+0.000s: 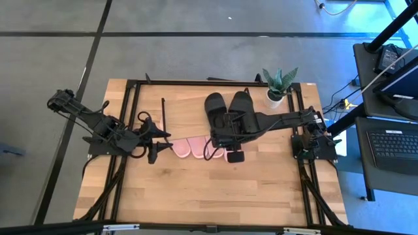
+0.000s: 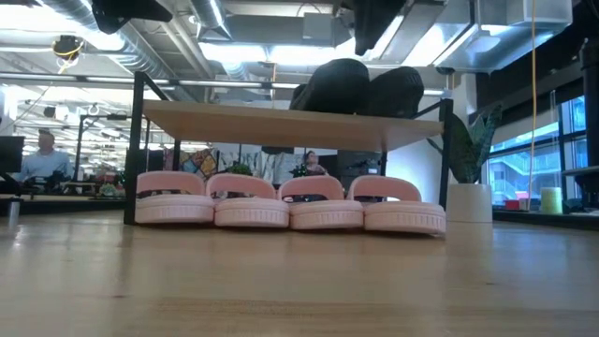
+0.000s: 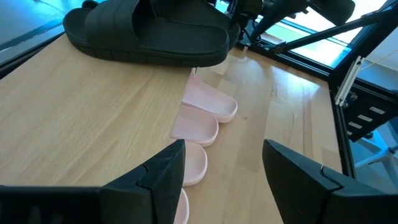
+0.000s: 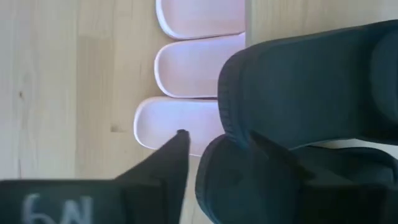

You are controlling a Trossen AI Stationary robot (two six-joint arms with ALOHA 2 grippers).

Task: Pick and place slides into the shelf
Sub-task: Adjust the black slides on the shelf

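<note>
Two matte black slides [image 1: 227, 109] on the shelf's light wood top [image 2: 281, 124], four light pink slides [image 2: 290, 204] under it with ribbed-looking soles, I think. Shelf legs are thin black wire. The bench [image 1: 215, 192] is pale striped butcher-block wood with a black frame. White pot [image 1: 275, 99], green striped leaves.

The shelf [image 2: 281, 124] carries two black slides [image 2: 360, 86]; pink slides [image 2: 290, 206] lie beneath on the table [image 2: 299, 281].

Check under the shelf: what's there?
Four pink slides sit in a row on the table under the shelf, heels sticking out. From above, the board and the black slides on it cover their straps.
</note>
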